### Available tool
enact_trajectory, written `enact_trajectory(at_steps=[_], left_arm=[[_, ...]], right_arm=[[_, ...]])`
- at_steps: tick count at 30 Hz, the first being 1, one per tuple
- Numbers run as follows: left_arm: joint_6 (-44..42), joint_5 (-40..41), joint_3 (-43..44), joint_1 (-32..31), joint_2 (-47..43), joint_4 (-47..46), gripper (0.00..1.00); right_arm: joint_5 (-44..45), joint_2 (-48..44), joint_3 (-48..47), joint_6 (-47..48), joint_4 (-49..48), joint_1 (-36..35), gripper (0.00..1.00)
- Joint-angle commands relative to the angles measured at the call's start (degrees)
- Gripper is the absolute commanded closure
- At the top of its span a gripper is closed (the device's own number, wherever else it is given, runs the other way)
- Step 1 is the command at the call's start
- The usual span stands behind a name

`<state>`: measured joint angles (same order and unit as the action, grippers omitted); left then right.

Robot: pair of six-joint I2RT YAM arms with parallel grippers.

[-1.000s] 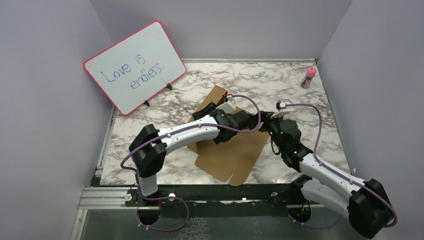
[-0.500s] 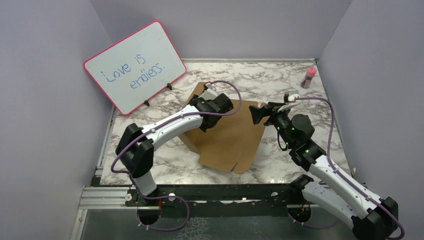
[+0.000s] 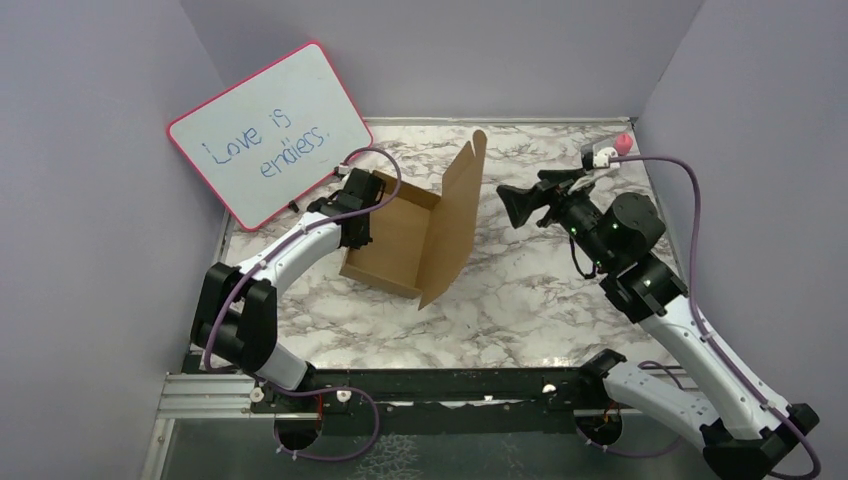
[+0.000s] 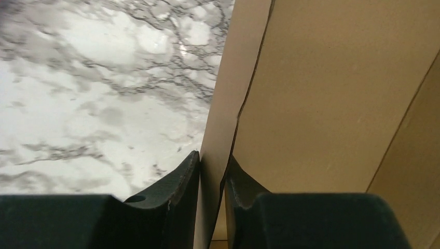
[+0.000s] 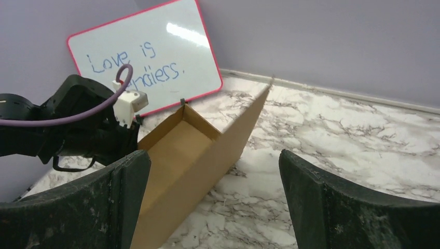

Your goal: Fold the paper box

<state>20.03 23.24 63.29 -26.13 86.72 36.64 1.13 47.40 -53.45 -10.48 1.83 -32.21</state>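
The paper box [image 3: 395, 240] lies half formed on the counter [image 3: 540, 290], left of centre. The left pincer [image 4: 211, 158] is nipped nearly closed on its left wall, likely to anchor it. Its tall panel [image 3: 455, 215] stands upright. To the right, apart from it, the right pincer [image 3: 508, 205] hangs wide open and empty, probably ready to push the panel over.

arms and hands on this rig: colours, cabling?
On left arm and right arm: white links, black joint housings. Thin purple cable loops outside each to a white plug at the wrist. Matte black left hand and right hand, two curved tapering fingers each.
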Motion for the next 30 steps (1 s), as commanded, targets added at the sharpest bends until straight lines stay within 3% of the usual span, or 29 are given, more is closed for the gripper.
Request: enact_trajectory(at_steps=[1, 10, 19, 25, 30], left_arm=[[5.5, -13.9, -4.4, 2.8, -1.6, -11.1, 0.75], [11.9, -19.6, -12.7, 3.2, -2.3, -21.2, 0.64], [11.6, -19.7, -16.7, 6.3, -6.9, -22.1, 0.53], [11.0, -21.3, -15.6, 8.3, -6.3, -22.3, 0.52], [9.3, -21.6, -10.1, 9.0, -0.4, -20.6, 0.53]], right_arm=[[-0.7, 3.8, -2.2, -0.3, 6.8, 0.0, 0.0], [-2.2, 14.0, -11.9, -2.1, 12.4, 0.0, 0.0], [-5.1, 19.0, -13.6, -3.2, 13.2, -0.1, 0.0], [-6.7, 20.9, -16.0, -3.1, 13.8, -0.1, 0.0], [-6.1, 20.8, -15.4, -3.3, 12.7, -0.1, 0.0]])
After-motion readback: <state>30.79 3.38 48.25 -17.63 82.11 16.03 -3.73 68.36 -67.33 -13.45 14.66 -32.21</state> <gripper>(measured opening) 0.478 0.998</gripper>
